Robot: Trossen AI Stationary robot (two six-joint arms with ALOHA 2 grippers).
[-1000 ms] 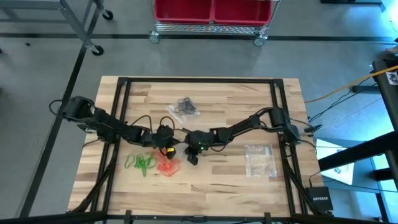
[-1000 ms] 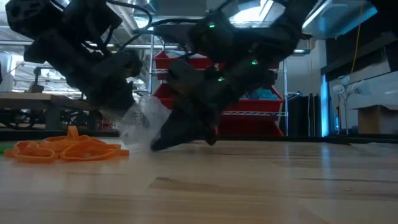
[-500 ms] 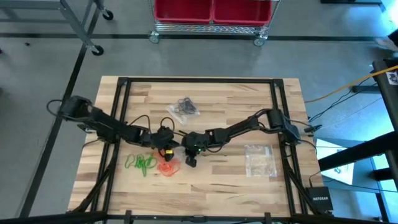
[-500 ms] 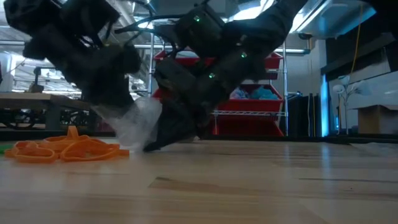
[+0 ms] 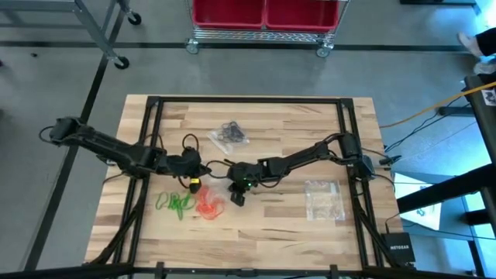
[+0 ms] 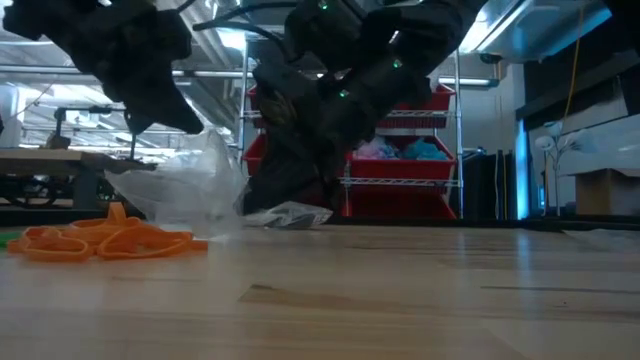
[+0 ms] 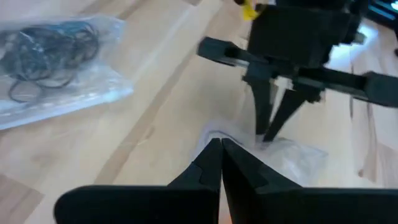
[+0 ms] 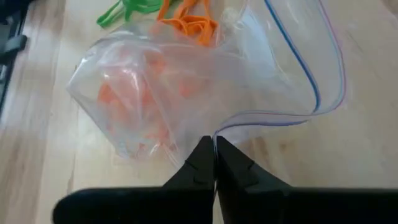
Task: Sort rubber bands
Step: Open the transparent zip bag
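Note:
A clear zip bag (image 8: 186,81) hangs between my two grippers near the table's middle, and only my right one is shut on it. My left gripper (image 7: 221,144) sits on the bag's left side; in the low view it (image 6: 185,115) is raised above the table. My right gripper (image 8: 214,144) is on the bag's right side, low over the wood (image 6: 290,195). Orange rubber bands (image 5: 208,205) and green rubber bands (image 5: 177,203) lie loose on the table by the bag. Black rubber bands lie inside a second clear bag (image 5: 229,136) farther back. My left gripper is shut and empty above the clear bag, coming from the table's left and slanting down. That side of the bag is free, its film hanging slack (image 6: 190,185) toward the table. My right gripper pinches the bag's zip-strip edge (image 8: 219,129) between its two shut fingers, slanting down from the table's right. The bag billows ahead of the fingers, its lower part (image 6: 290,215) resting on the wood.
A third clear bag (image 5: 324,198) lies at the table's right. A black frame (image 5: 155,139) and cables run along the table's sides. A red bin on a wire cart (image 5: 267,15) stands beyond the far edge. Bare wood lies along the near edge.
My left gripper has risen and drawn back toward the table's left edge, leaving behind the clear bag, which now stands taller and more spread. My right gripper has lifted a little with the bag's edge.

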